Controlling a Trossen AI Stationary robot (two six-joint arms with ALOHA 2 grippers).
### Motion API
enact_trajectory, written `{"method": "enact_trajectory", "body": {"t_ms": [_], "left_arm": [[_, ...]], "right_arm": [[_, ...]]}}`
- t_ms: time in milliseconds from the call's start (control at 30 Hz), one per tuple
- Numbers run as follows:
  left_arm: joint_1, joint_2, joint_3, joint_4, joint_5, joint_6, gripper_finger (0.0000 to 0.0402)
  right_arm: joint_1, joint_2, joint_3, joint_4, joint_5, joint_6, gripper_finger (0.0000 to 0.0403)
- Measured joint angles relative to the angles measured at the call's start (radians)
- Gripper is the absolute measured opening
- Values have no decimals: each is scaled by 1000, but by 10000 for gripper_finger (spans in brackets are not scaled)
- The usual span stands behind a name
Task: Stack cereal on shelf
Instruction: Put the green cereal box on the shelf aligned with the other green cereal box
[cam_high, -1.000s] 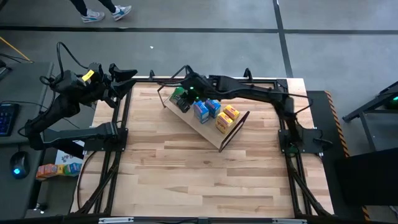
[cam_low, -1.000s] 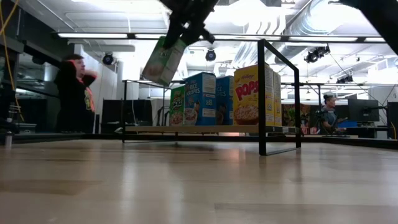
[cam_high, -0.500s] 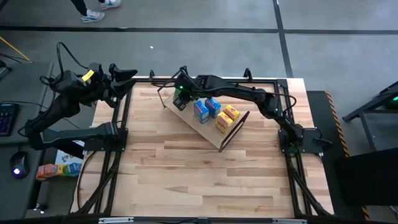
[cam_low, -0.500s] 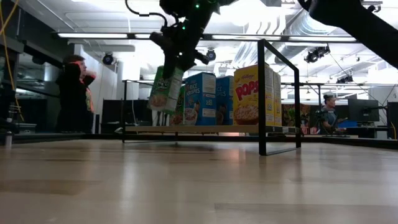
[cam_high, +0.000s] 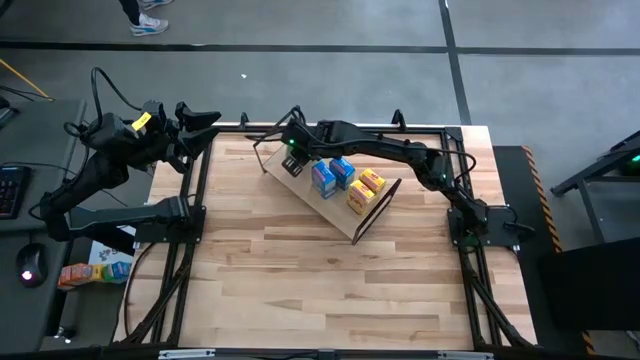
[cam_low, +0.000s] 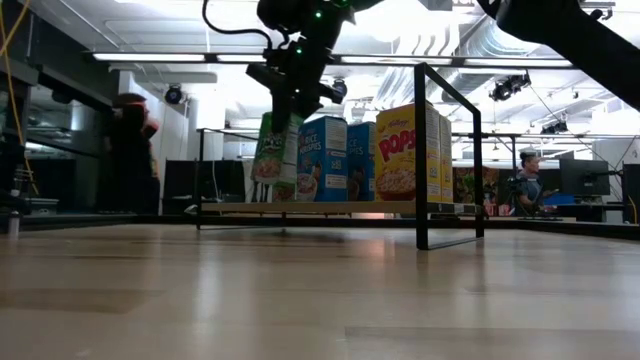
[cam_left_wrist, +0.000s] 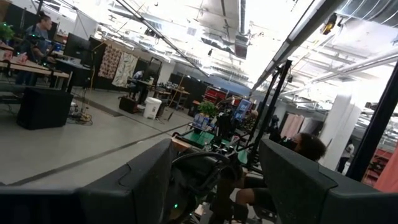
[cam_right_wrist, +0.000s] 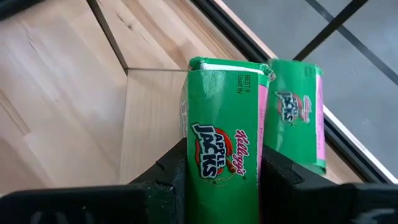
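Since a second ago the right gripper has lowered its green cereal box, fingers clamped on it, toward the shelf beside the second green box. Placing seems nearly done; releasing and lifting clear comes next. The left gripper waits off the table's far-left corner, fingers apart.

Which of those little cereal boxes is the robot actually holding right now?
The green Apple Jacks box at the end of the row, clamped in the right gripper. The second green box beside it and the others stand free on the shelf.

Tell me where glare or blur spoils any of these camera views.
Low view: ceiling lights blow out behind the right gripper, and the person at left is smeared. Left wrist view: bright ceiling washes out. Right wrist view: the green box is sharp.
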Motion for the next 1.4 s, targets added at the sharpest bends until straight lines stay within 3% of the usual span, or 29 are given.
{"method": "enact_trajectory", "body": {"t_ms": [500,700,1033,1400], "left_arm": [[0,0,0,0,0,0,232],[0,0,0,0,0,0,232],[0,0,0,0,0,-1,232],[0,0,0,0,0,0,232]], "right_arm": [[0,0,0,-65,32,3,113],[0,0,0,-13,-42,7,113],[-9,0,-9,-12,-35,72,113],[-13,10,-10,16,-78,14,113]]}}
